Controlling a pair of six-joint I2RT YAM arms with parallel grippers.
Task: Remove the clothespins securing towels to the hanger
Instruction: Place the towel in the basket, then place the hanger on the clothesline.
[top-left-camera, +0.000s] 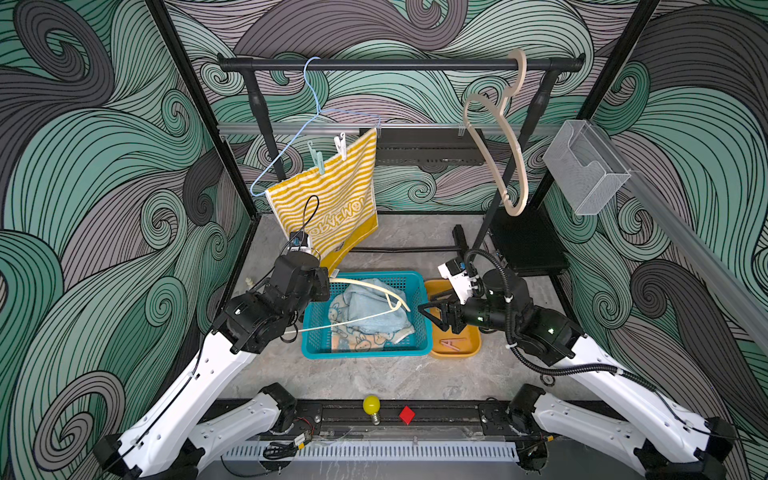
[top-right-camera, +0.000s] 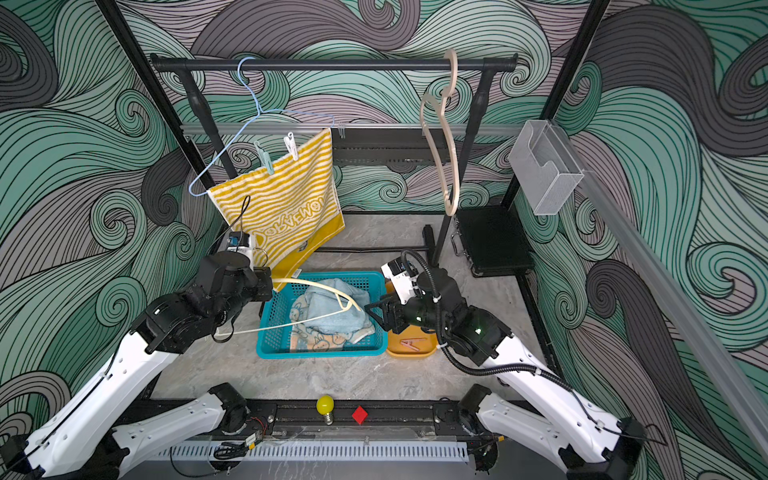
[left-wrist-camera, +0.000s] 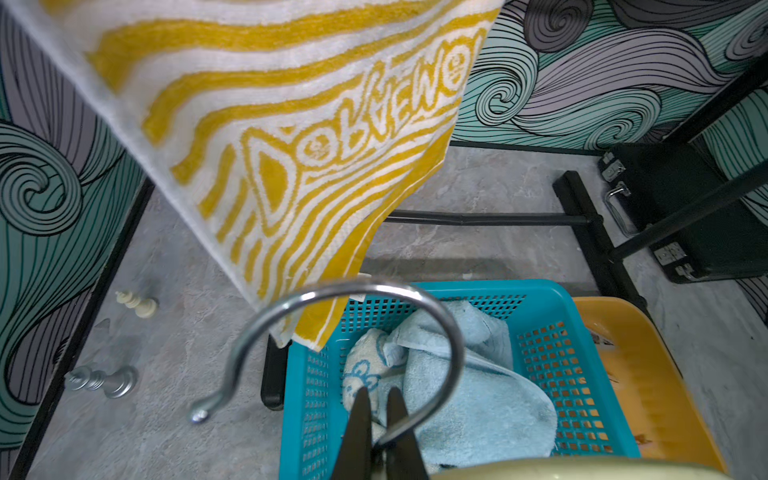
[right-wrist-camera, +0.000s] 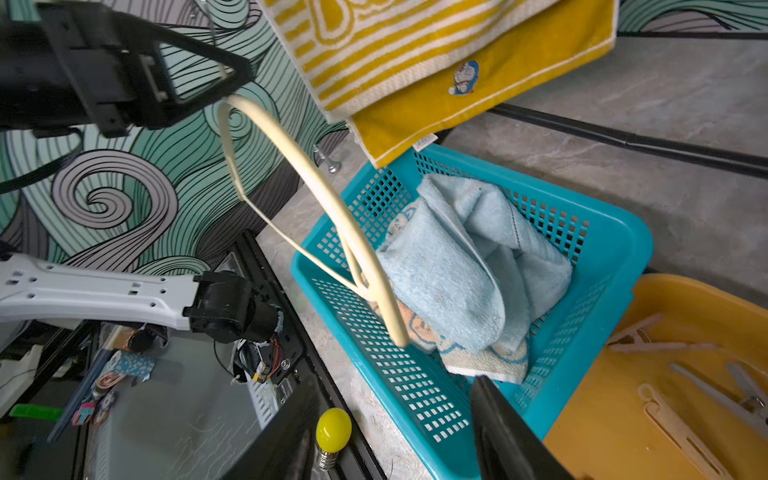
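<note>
White left arm (top-left-camera: 187, 390), white right arm (top-left-camera: 640, 395): black joints, small screw holes, thin cables, one bumpy black hose (top-left-camera: 561, 371).

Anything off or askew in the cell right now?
Blue wire hanger hangs tilted on the rail, so the yellow towel slopes, pinned by a mint clothespin and a white clothespin. A silver chess piece and a cream chess piece stand upright on the floor.

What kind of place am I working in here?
Most likely a staged robot test cell, not a home: printed swirl wall panels, a garment rail with a pegged striped towel hanging below, and a teal basket between the left arm and right arm.
</note>
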